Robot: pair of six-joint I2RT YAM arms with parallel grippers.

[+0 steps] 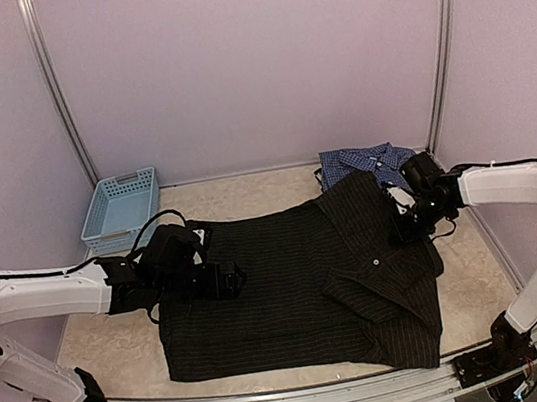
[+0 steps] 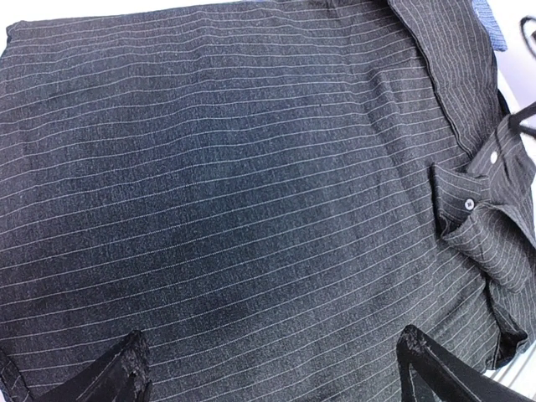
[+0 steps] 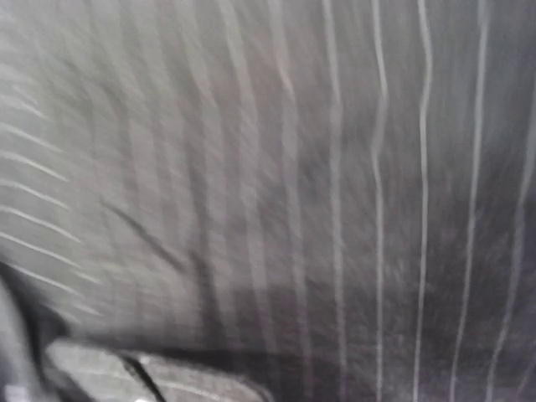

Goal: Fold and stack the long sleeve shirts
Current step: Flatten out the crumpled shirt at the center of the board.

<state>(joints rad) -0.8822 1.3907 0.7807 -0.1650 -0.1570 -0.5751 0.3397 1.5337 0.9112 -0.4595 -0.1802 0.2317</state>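
Black pinstriped shirt (image 1: pixel 292 288) lies spread flat on the table (image 1: pixel 480 260), reaching its near edge. Its long axis and fine pale stripes run left to right, and a buttoned cuff (image 2: pixel 469 205) is folded over the right end. The left gripper (image 1: pixel 230 280) hovers wide open over the shirt's left part, holding nothing. The right gripper (image 1: pixel 401 225) is closed at the shirt's far right edge; whether it pinches cloth cannot be told. The blue check shirt (image 1: pixel 364 161) lies folded just behind.
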